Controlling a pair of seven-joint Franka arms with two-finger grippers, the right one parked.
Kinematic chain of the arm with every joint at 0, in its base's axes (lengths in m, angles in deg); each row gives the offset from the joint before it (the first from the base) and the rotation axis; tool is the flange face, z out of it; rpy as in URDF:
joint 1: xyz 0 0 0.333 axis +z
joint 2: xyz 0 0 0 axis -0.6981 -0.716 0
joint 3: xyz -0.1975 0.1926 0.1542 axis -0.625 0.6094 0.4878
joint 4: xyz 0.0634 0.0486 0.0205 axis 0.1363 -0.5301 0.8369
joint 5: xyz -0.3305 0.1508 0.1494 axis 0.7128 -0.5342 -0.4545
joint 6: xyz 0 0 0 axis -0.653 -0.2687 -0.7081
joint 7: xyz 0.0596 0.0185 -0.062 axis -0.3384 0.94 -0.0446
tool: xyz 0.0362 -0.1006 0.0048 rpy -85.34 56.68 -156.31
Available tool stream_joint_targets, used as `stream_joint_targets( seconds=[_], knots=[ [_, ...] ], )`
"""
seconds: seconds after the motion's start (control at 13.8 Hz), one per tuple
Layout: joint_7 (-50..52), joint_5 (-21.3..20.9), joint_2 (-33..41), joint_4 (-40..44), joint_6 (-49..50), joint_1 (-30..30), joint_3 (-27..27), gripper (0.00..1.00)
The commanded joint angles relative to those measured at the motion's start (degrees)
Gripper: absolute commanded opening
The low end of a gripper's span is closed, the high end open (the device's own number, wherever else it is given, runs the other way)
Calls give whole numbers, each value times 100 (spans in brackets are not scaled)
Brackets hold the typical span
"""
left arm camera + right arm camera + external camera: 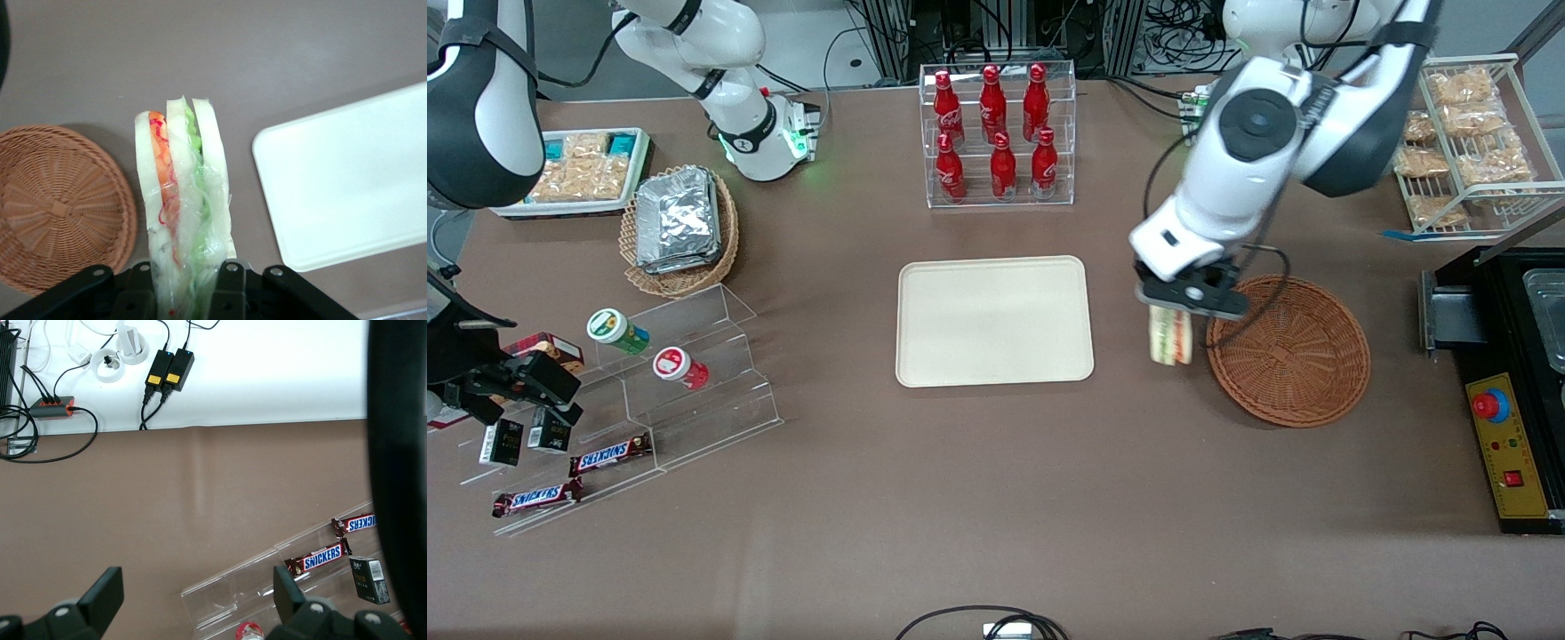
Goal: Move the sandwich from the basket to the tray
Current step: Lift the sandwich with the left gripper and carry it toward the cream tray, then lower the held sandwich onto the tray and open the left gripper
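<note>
The gripper point(1172, 313) is hanging above the brown desk point(960, 480), in the gap between the tray point(994, 321) and the basket point(1289, 349), with its jaws closing on the upper end of the sandwich point(1171, 338). The sandwich is hanging down from the jaws clear of the desk — a pale bread wedge in clear wrap, with orange-red and green layers showing along its edge. It is hanging just beside the basket's rim, outside the basket, and apart from the tray's nearest short side.

In the left wrist view the sandwich point(181, 200) is running out from between the black fingers point(230, 283), with the woven basket point(57, 207) on one side of it and a rounded corner of the cream tray point(347, 180) on the other — neither is touching it. Both the basket and the tray are lying with nothing in them, around the middle of the desk, the basket toward the working arm's end. A clear rack of red bottles point(997, 133) is standing near the desk edge farthest from the front camera, farther from that camera than the tray.
</note>
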Motion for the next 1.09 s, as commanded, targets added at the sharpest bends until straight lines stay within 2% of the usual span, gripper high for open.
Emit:
stream_joint_targets(
  seconds=[0.0,0.14,0.36,1.01],
  knots=[
    [399,17,-290,188,46,12,-371,0],
    [715,25,-483,170,-181,-49,-591,0],
    [1479,-158,-931,135,-857,-619,-610,0],
    [3159,-1714,-2504,117,-1527,-1279,-601,0]
  ],
)
